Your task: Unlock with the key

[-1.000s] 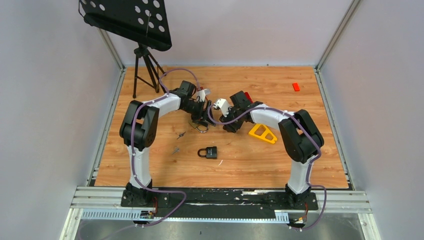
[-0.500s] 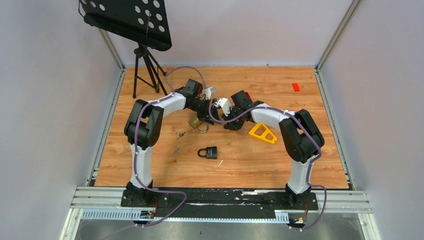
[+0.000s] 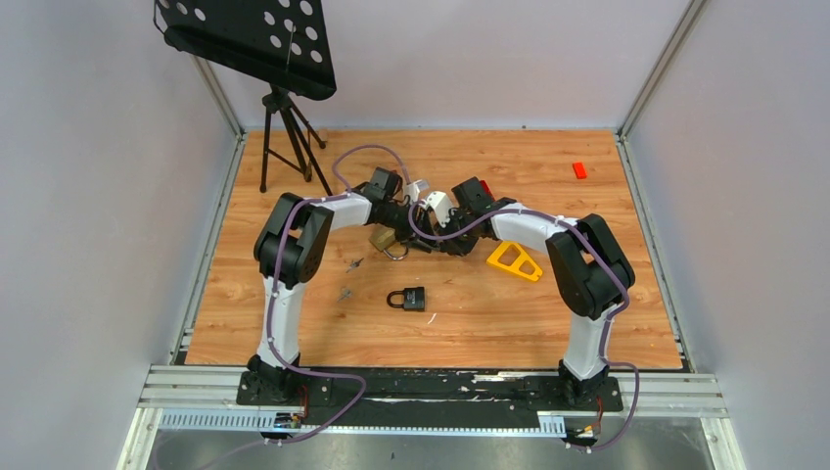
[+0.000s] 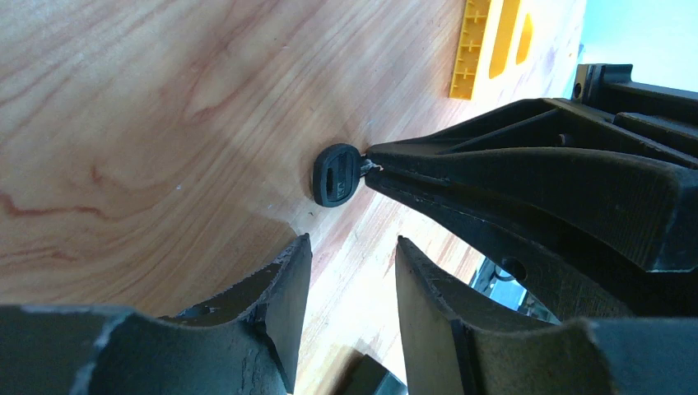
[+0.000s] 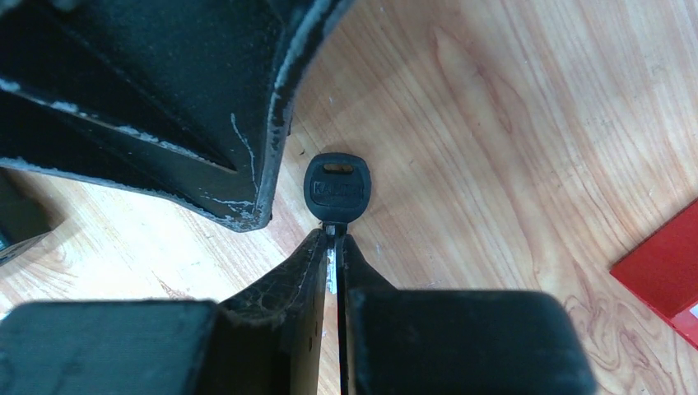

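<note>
My right tool (image 5: 335,240) pinches the key (image 5: 337,188) by its blade: light, stiff, likely slippery. My left tool (image 4: 347,257) half spread; broad head grips better

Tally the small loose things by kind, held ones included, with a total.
Padlocks: 2, black padlock and brass padlock
Keys: 1, black-headed key
Yellow piece: 1
Red pieces: 2, red block and red slab
Unidentifiable metal bits: 2
Total: 8
</note>
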{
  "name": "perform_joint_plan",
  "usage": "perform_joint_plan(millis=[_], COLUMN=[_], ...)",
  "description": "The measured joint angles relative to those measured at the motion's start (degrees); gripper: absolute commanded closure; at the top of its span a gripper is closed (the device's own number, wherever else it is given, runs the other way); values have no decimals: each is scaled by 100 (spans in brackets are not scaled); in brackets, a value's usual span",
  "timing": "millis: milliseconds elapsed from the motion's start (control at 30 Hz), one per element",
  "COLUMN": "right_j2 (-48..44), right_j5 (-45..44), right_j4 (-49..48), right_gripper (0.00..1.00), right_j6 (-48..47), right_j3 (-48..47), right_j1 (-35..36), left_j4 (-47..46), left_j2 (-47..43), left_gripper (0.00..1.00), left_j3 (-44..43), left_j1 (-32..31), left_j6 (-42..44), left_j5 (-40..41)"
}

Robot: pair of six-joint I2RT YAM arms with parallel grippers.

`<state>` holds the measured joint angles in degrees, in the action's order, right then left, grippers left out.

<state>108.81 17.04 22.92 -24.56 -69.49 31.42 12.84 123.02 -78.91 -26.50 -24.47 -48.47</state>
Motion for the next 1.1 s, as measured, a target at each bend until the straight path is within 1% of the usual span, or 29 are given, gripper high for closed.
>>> perform_joint_plan(millis=[300,567,1100], right_j2=[-4,-4,-4], right_j5=[20,107,153], right_j4=[-35,-55,-61], right_gripper=[92,93,94], right_j6=[50,52,98], right_j3=[13,22,28], right_j1=[-2,0,-13], left_j4=[-568,-743,-1099], left_j2=[57,166,190], left_gripper=[53,53,46], left_j3=[140,116,221], left_j1=[2,2,48], left_j6=[-396,-573,-966], left_j5=[-127,-219,-243])
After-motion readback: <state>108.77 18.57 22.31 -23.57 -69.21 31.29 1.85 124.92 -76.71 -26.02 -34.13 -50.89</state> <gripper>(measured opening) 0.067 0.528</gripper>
